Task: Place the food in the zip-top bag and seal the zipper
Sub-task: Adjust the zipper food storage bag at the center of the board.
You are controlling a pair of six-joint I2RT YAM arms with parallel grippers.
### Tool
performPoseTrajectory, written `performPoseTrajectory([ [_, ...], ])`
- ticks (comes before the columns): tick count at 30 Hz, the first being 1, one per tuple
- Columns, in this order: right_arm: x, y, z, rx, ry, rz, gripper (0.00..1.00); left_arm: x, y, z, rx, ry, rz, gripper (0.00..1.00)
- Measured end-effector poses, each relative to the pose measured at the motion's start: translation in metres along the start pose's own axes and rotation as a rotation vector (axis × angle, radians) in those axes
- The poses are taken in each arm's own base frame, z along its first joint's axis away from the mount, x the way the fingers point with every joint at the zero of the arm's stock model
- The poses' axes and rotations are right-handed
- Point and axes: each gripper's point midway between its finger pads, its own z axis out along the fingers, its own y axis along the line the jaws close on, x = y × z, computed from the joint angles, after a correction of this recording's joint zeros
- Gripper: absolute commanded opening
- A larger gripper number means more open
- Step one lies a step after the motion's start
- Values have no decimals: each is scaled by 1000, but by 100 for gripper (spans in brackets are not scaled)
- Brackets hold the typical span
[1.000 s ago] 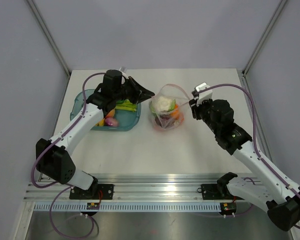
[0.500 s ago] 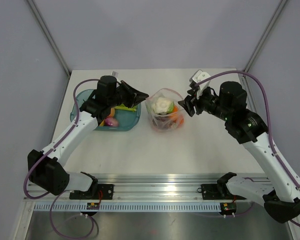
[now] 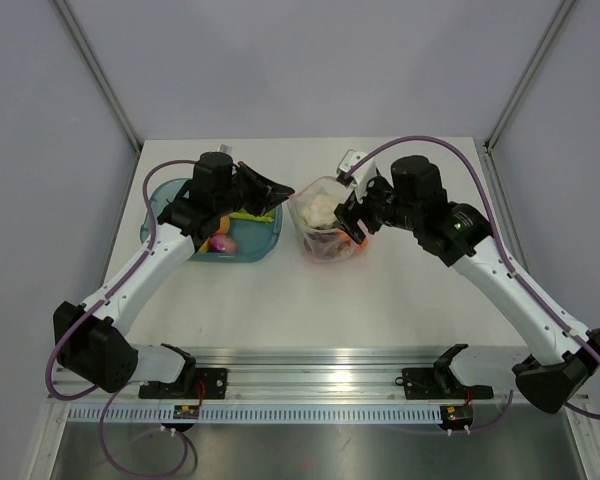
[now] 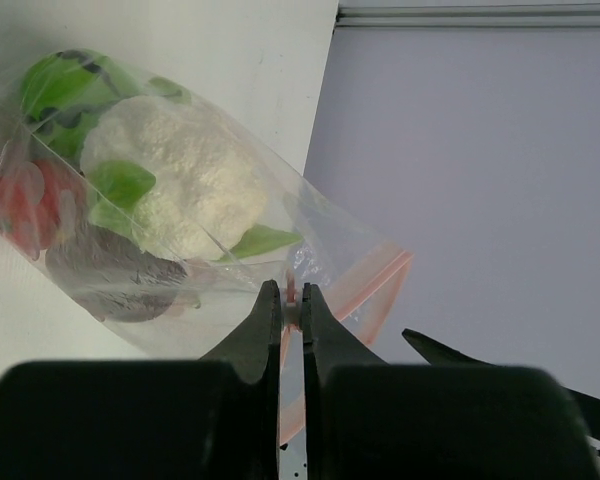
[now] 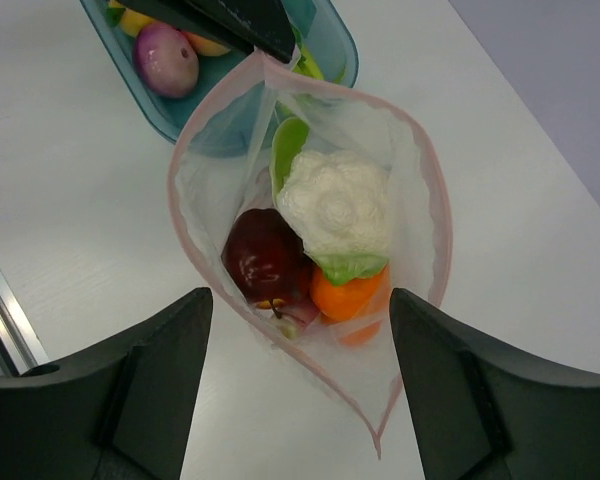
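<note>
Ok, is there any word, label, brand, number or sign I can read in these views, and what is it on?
No readable text in any view.
On the clear crinkly zip-top bag: no print, only its plain pink-red zipper strip.
On the teal plastic tray: no marking visible.
On the small dark module on the front rail: coloured specks, too small to read.

No readable text, label or number shows anywhere.

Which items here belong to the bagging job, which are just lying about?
Job: clear zip-top bag, its pink-red zipper strip, white cauliflower, dark red apple, orange piece, left gripper pinching the bag.
Lying about: teal plastic tray, aluminium rail.
</note>
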Motion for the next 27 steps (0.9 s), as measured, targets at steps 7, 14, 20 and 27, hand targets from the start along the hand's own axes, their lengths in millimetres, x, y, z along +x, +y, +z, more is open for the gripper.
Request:
performPoseTrajectory([
  [7, 22, 8, -19, 8, 44, -9, 80, -1, -3, -1, 3, -4, 2, 0],
  [14, 47, 11, -17, 7, 109, -14, 78, -2, -5, -2, 5, -6, 2, 0],
  [20, 58, 3, -9, 51, 143, -20, 73, -2, -5, -2, 4, -9, 12, 0],
  [27, 54, -8, -4, 99, 133, -26, 5, -2, -3, -2, -4, -8, 24, 0],
])
